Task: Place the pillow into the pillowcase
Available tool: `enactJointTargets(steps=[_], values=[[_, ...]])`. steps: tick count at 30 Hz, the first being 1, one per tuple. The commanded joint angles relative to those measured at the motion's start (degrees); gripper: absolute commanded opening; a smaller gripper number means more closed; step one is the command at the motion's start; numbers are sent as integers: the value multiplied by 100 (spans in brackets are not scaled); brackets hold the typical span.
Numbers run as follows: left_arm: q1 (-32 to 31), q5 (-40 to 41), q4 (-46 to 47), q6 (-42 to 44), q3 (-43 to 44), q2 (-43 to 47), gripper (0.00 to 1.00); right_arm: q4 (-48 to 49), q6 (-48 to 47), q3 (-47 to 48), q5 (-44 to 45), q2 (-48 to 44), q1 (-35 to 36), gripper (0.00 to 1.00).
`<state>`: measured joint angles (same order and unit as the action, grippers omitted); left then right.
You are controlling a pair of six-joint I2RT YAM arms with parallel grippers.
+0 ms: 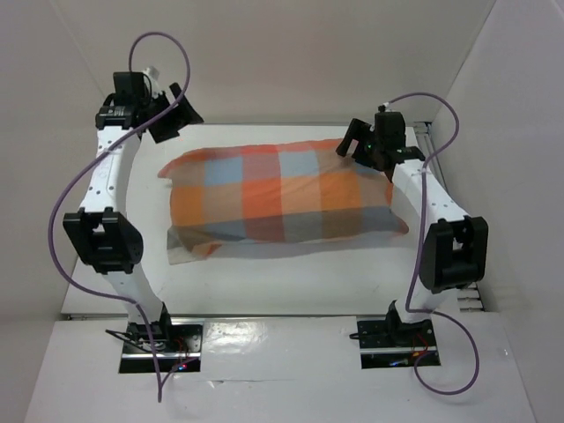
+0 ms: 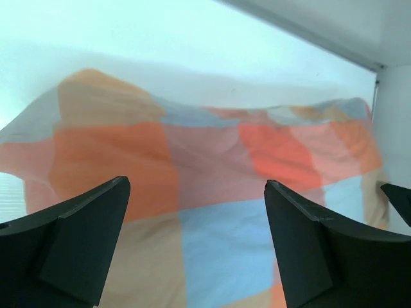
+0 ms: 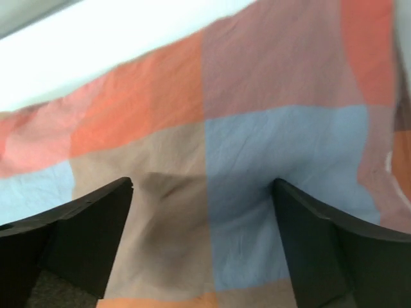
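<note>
On the bench (image 1: 291,278) the checked pillowcase (image 1: 282,198) lies plump, the pillow seemingly hidden inside, so the left tool (image 2: 194,192) and right tool (image 3: 202,189), jaws apart at its far corners, should lift clear without snagging cloth.

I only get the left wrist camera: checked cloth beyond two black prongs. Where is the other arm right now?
Observer: The right gripper hangs over the pillowcase's far right corner, fingers apart, gripping nothing.
Visitor: Is any white pillow lying outside?
Observer: None shows from above; the pillowcase looks plump from end to end.
Visitor: And where is my arm?
Observer: The left gripper is beside the far left corner, open.
</note>
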<state>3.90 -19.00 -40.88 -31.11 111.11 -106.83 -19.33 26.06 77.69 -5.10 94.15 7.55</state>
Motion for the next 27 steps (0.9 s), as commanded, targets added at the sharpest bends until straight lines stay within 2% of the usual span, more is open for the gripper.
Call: enactJointTargets(steps=[1, 4, 8, 9, 12, 16, 20, 24, 27], values=[[-56, 415, -210, 193, 447, 951, 100, -219, -119, 430, 693, -659, 80, 100], [-56, 415, 10, 255, -53, 1786, 100, -544, -242, 598, 1405, -1257, 80, 100], [-56, 240, 448, 255, -1150, 2876, 99, -1177, -304, 660, 2608, -2040, 27, 100], [-56, -4, 763, 255, -1710, 3087, 97, -1291, -251, 599, 3055, -2154, -25, 100], [-56, -331, 1118, 255, -2558, 3747, 96, -1634, -190, 344, 3593, -2480, -78, 100], [-56, -586, 1039, 316, -2797, 3889, 96, -2232, 240, 71, 3789, -2428, -140, 100], [-56, -500, 907, 387, -2796, 3827, 96, -2890, 671, 140, 4113, -1946, -140, 100], [-56, -446, 907, 439, -2920, 3968, 96, -3103, 742, 203, 4272, -1812, -140, 100], [-56, -446, 854, 439, -2920, 3968, 96, -3025, 672, 28, 4342, -2057, -140, 100]])
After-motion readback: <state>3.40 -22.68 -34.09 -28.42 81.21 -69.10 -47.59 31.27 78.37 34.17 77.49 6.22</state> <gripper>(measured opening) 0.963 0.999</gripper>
